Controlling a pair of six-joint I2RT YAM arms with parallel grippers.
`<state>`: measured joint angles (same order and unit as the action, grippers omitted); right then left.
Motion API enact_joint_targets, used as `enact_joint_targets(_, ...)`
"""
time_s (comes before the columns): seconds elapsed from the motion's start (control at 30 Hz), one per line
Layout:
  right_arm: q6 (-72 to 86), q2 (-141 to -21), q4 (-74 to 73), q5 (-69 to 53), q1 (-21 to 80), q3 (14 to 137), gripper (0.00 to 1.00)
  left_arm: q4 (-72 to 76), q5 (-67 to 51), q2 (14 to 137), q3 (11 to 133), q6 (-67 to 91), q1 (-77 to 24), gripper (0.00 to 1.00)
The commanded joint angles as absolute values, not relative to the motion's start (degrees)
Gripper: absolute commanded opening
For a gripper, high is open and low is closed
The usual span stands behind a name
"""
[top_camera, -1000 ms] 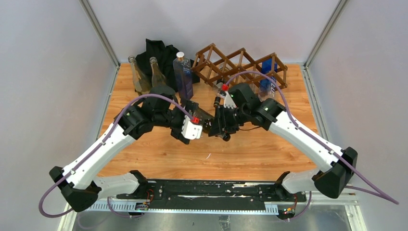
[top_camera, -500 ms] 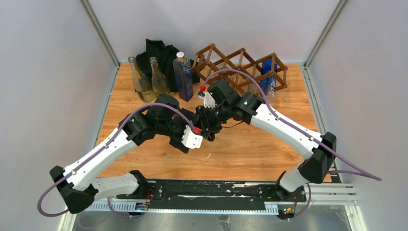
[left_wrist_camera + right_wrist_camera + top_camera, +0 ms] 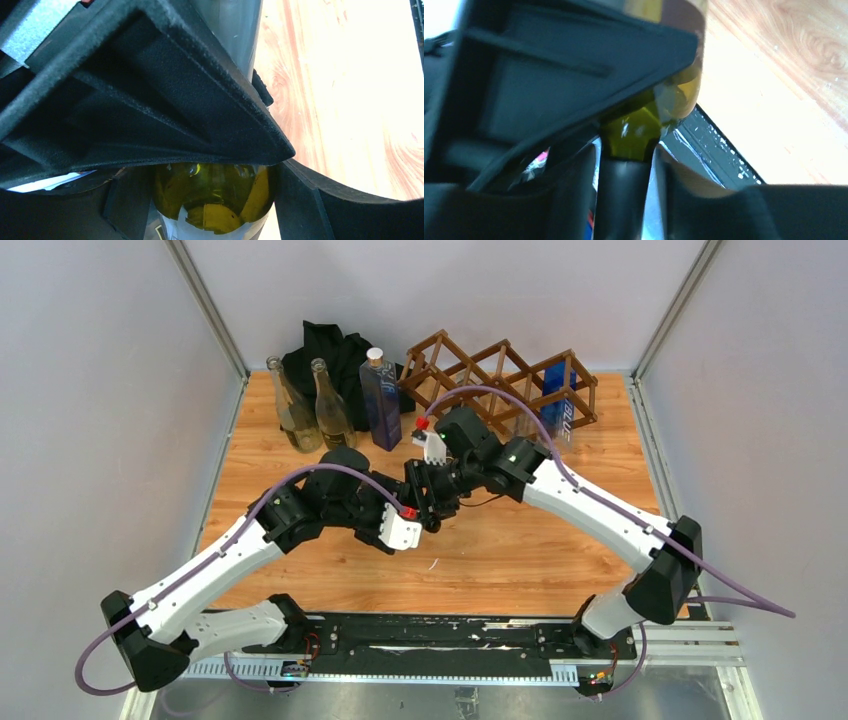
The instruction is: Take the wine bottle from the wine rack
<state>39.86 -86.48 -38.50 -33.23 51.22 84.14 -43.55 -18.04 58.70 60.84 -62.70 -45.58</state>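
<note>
**Wine bottle (image 3: 215,192) held mid-table, apart from the wine rack (image 3: 500,375)**

Top view: you see both arms reaching inward and meeting over the middle of the wooden table (image 3: 520,550). The left gripper (image 3: 418,523) and right gripper (image 3: 428,502) sit tip to tip, and the bottle between them is almost wholly hidden here. The rack stands at the far right, well apart from both grippers, with a blue bottle (image 3: 556,412) lying in its right-hand cell. At the far left stand two clear bottles (image 3: 290,405), a dark blue bottle (image 3: 380,400) and, behind them, a black cloth (image 3: 325,350).

Left wrist view: you look along the fingers (image 3: 150,100) at olive-green glass. The bottle's body fills the gap, with a finger pressed to each side, so this gripper is clamped on it. A pale label edge shows at the bottom.

Right wrist view: the green shoulder narrows into a dark-capped neck, and the fingers (image 3: 569,195) are opening around that neck.
</note>
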Motion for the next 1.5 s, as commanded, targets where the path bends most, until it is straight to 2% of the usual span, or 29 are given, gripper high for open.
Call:
enact_joint_targets(0.0,39.4,-79.8,-31.8,-37.1,48.3,82.4,0.62,-34.0,-11.9,56.5,59.3,-60.1,-45.8,0.0)
enact_joint_targets(0.13,38.4,-75.5,-31.7,-36.2,42.7,79.5,0.79,-32.9,-12.1,56.5,60.5,-55.6,-45.7,0.0)
enact_joint_targets(0.3,37.3,-69.4,-30.4,-32.6,37.2,74.6,0.81,-29.5,-14.6,55.3,61.0,-47.7,-44.5,0.0)
enact_joint_targets(0.43,36.2,-64.8,-28.4,-28.0,34.3,69.5,0.83,-26.4,-19.3,55.8,63.8,-36.6,-39.7,0.0)
enact_joint_targets(0.63,34.4,-59.7,-13.1,-25.9,34.2,59.3,0.89,-23.5,-29.1,61.1,72.2,-15.1,-28.7,0.0)
enact_joint_targets(0.73,32.5,-59.9,-5.3,-25.4,36.7,56.7,0.9,-22.1,-33.7,63.0,74.2,-6.2,-24.0,0.0)
enact_joint_targets(0.93,23.0,-67.3,1.5,-20.0,47.6,60.3,0.91,-19.3,-42.7,64.8,74.4,7.0,-19.6,0.0)
enact_joint_targets(1.1,21.3,-71.0,16.6,-15.9,52.2,57.8,0.92,-17.4,-45.8,63.6,74.1,10.9,-18.2,0.0)
enact_joint_targets(1.47,17.6,-81.0,30.2,-7.6,59.1,59.7,0.93,-14.2,-46.3,60.4,72.1,16.3,-17.2,0.0)
